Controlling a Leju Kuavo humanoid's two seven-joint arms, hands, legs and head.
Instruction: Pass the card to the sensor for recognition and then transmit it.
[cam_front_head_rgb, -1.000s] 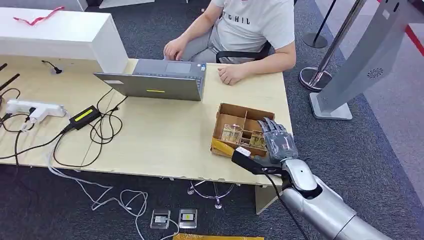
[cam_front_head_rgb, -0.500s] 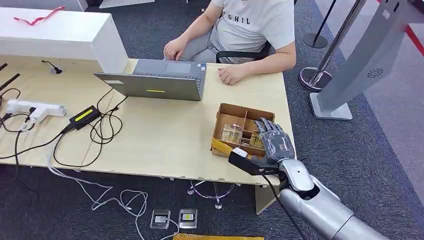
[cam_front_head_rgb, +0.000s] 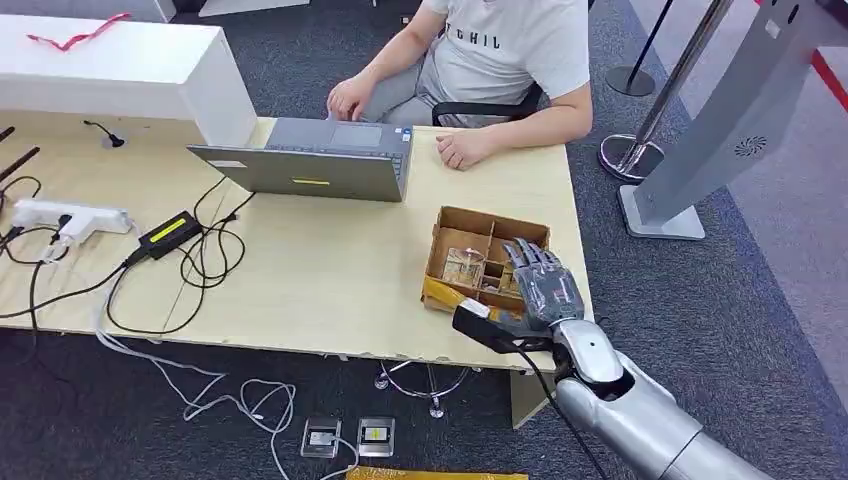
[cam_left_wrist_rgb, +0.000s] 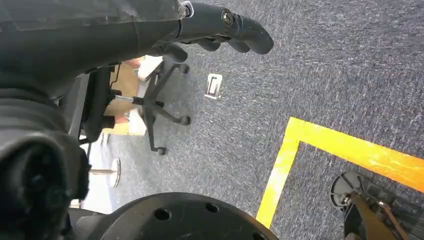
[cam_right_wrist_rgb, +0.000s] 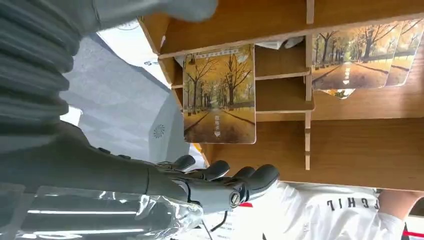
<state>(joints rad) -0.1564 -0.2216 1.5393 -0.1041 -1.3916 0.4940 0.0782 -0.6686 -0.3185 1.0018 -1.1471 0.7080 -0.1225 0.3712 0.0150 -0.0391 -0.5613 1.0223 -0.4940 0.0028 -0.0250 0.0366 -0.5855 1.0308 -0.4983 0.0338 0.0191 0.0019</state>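
A brown cardboard box (cam_front_head_rgb: 487, 218) with dividers stands near the table's right front corner. Cards printed with an autumn tree avenue stand in its compartments: one (cam_front_head_rgb: 462, 266) in the head view, one close up (cam_right_wrist_rgb: 219, 95) and two more (cam_right_wrist_rgb: 365, 60) in the right wrist view. My right hand (cam_front_head_rgb: 545, 285) hovers over the box's near right compartment, fingers (cam_right_wrist_rgb: 220, 182) spread and holding nothing, a short way from the cards. The grey slanted sensor pillar (cam_front_head_rgb: 740, 130) stands on the floor to the right of the table. My left hand (cam_left_wrist_rgb: 225, 25) hangs over the carpet, holding nothing.
A person (cam_front_head_rgb: 500, 60) sits at the far side with a grey laptop (cam_front_head_rgb: 320, 160). Cables (cam_front_head_rgb: 200, 250), a power strip (cam_front_head_rgb: 60, 215) and a white block (cam_front_head_rgb: 120, 70) occupy the table's left. A stanchion base (cam_front_head_rgb: 630, 155) stands beside the sensor pillar. The table's front edge (cam_front_head_rgb: 400, 352) is just below the box.
My right hand has drifted slightly left and back toward me over the box's near right part. The cards and the person have not moved.
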